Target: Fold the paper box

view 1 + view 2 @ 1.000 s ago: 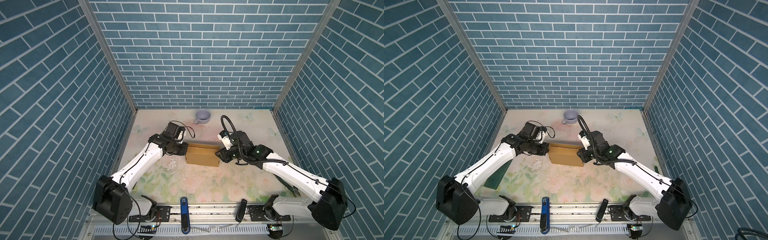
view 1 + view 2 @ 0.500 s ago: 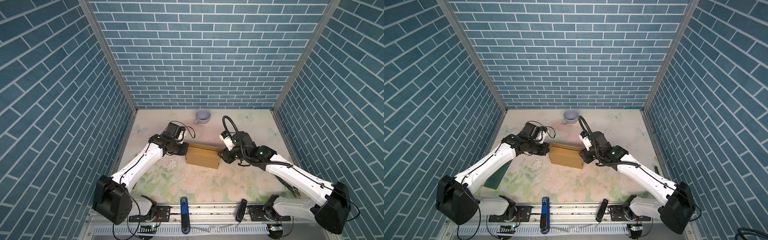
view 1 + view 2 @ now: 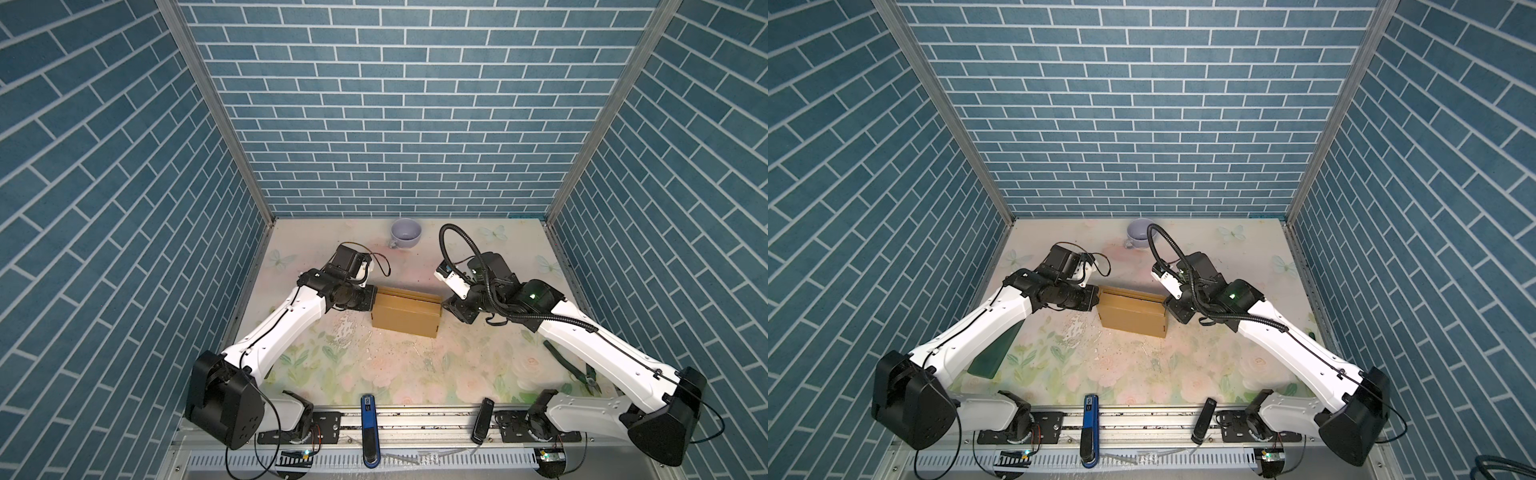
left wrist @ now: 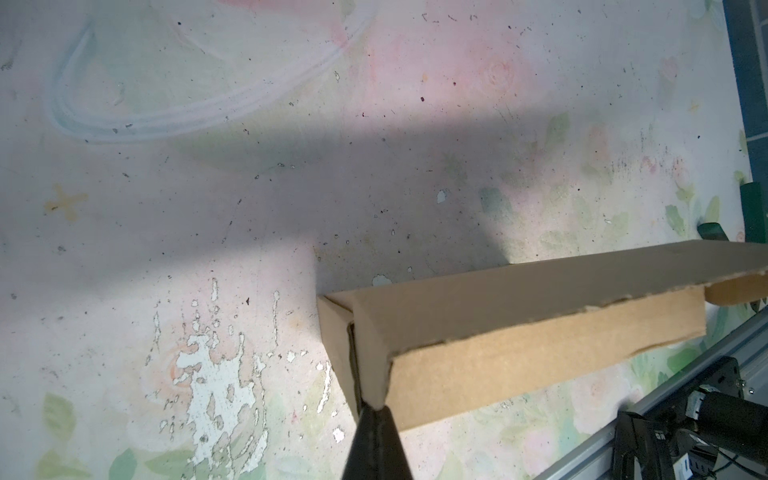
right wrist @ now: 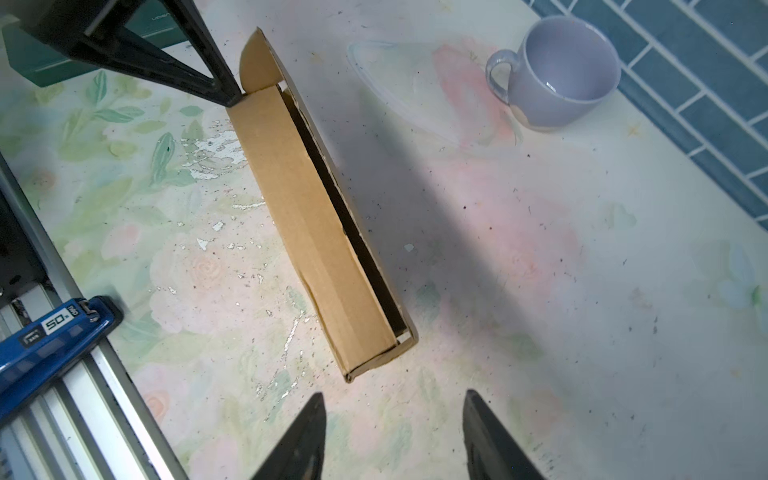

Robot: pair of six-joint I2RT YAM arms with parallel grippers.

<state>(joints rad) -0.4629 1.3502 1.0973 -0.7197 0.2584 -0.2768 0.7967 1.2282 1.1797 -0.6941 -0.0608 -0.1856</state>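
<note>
Counter (image 3: 374, 365) with a worn floral print is carrying the work. Paper box (image 3: 405, 318) is sitting near the middle of it, between the two arms. It is a shallow brown carton, and its lid is gaping along one long side.

Left gripper (image 4: 376, 417): the jaws are clenched on thin cardboard. Their tip is gripping one end corner of the box, beside a rounded tab (image 5: 257, 62) that is standing out untucked.

Right gripper (image 5: 392, 411): the jaws are standing released and empty, just beside the opposite end and apart from it.

Procedure, as judged from this state:
- The step in hand is probably closing the lid and seating the end tab.
- Light cardboard is likely to skate on the counter, so the left tip should be bracing its corner while the right side is working.
- The right jaws should be pressing the lid down gradually along the open side, not pinching a wall, which could crease it.
- The tab should be going inside before the lid is shut fully.

Markings:
- Blue tool (image 5: 54, 328) at the front rail is showing a white "50"; the finer print beside it is too small to read.
- Dark green board (image 5: 41, 62) is showing faint lettering that is not legible.
- The box is showing no print.
</note>
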